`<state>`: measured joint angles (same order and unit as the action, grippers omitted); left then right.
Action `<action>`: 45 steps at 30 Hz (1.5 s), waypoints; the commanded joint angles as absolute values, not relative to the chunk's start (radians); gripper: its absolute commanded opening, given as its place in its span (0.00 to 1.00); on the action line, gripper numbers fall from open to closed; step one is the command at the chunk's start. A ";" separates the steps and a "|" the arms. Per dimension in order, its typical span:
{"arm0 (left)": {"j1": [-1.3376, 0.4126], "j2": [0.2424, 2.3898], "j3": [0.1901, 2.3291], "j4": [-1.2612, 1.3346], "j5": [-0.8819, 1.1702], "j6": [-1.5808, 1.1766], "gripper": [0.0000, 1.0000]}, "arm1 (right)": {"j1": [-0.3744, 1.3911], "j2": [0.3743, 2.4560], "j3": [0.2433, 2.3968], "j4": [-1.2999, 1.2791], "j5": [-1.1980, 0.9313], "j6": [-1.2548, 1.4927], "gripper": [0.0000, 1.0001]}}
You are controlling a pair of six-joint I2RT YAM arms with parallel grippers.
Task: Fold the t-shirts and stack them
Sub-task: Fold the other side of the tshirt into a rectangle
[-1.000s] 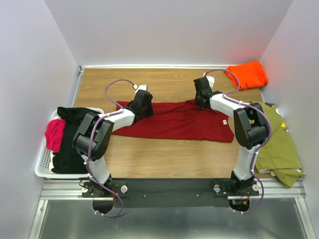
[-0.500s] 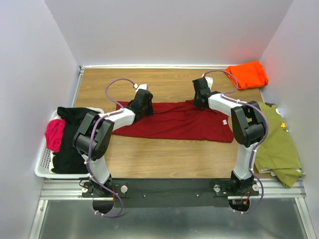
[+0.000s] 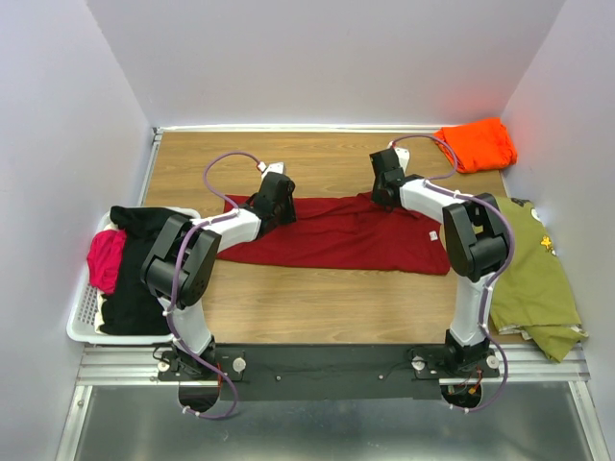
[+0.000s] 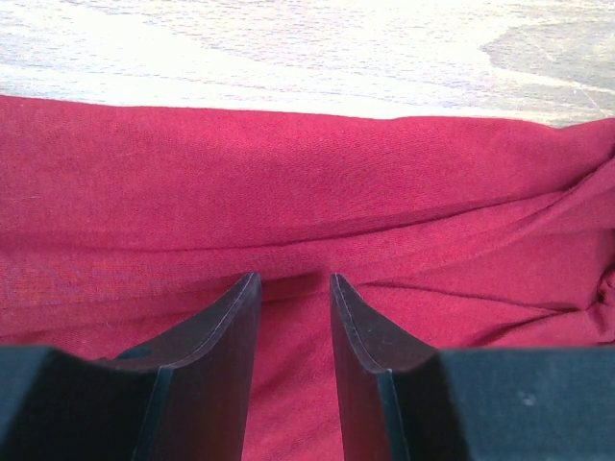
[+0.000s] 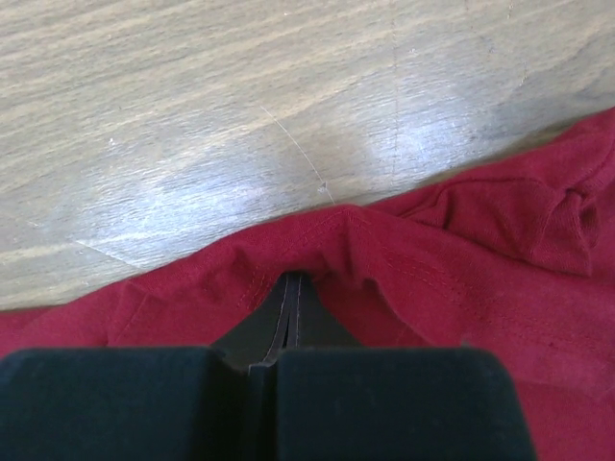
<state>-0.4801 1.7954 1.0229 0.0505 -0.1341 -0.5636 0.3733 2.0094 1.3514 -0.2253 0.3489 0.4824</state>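
Note:
The dark red t-shirt (image 3: 336,235) lies spread in a long band across the middle of the table, with a white label (image 3: 433,233) near its right end. My left gripper (image 3: 273,205) rests on its far left part, jaws open and tips down on the cloth (image 4: 307,182), nothing pinched between them (image 4: 295,279). My right gripper (image 3: 382,197) is at the shirt's far edge, shut on a raised fold of the red hem (image 5: 346,230), the tips buried under it (image 5: 296,280). The bright orange t-shirt (image 3: 478,142) lies folded in the far right corner.
An olive green shirt (image 3: 533,274) lies spread along the right edge of the table. A white basket (image 3: 82,317) holding black and pink clothes sits at the left edge. Bare wood (image 3: 327,163) shows beyond the red shirt, with walls on three sides.
My right gripper has sunk slightly at the shirt's far edge and just shut on the hem. The left gripper has stayed where it was.

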 commanded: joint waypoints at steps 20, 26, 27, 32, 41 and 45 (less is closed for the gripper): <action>-0.486 1.807 1.046 0.048 -0.156 -0.554 0.43 | 0.380 1.637 1.108 -0.225 0.287 0.552 0.01; -0.488 1.809 1.051 0.049 -0.156 -0.555 0.43 | 0.397 1.520 0.959 -0.229 0.241 0.610 0.01; -0.488 1.809 1.052 0.049 -0.156 -0.555 0.43 | 0.403 1.491 0.944 -0.229 0.224 0.624 0.01; -0.486 1.809 1.055 0.049 -0.156 -0.557 0.42 | 0.446 1.434 0.844 -0.233 0.204 0.666 0.01; -0.488 1.812 1.061 0.049 -0.160 -0.555 0.42 | 0.523 1.417 0.749 -0.236 0.202 0.744 0.01; -0.488 1.815 1.063 0.049 -0.161 -0.555 0.42 | 0.541 1.434 0.742 -0.241 0.215 0.755 0.01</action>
